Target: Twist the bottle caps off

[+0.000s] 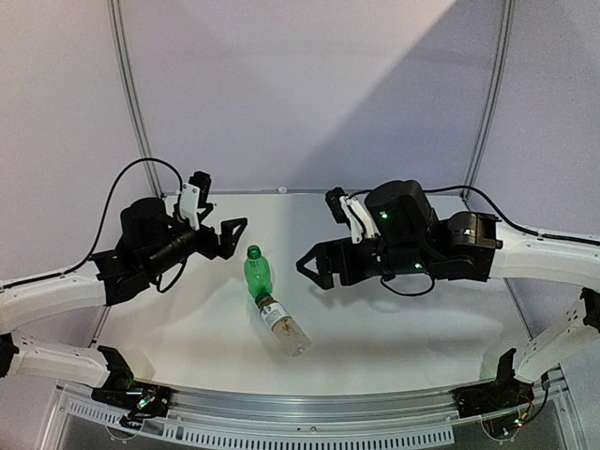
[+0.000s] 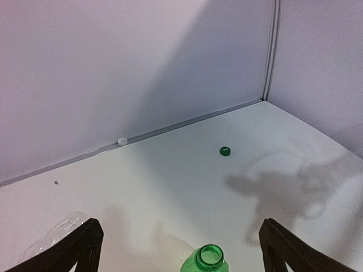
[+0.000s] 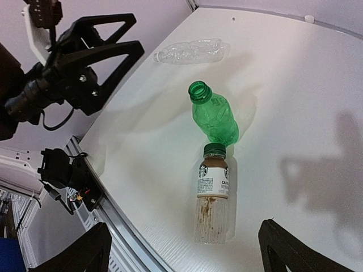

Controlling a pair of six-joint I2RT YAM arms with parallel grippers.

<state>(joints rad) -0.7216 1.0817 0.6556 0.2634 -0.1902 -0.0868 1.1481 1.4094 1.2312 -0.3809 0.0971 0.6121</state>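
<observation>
Two caps are off: the white cap (image 2: pixel 122 140) sits by the back wall and one green cap (image 2: pixel 226 151) lies loose on the table (image 1: pixel 394 328). The green bottle (image 3: pixel 215 116) stands open-necked; the clear ribbed bottle (image 3: pixel 190 52) lies beyond it.

The step left, as I read it, is the labelled bottle (image 3: pixel 212 198). It lies flat with its dark green cap (image 3: pixel 215 149) on, touching the green bottle's base. The next move calls for one gripper to pin the body while the other twists.

The left gripper (image 1: pixel 232 236) hovers by the green neck, fingers spread wide and empty. The right gripper (image 1: pixel 312 270) (also spread, empty) hangs just right of the bottles, angled down.
</observation>
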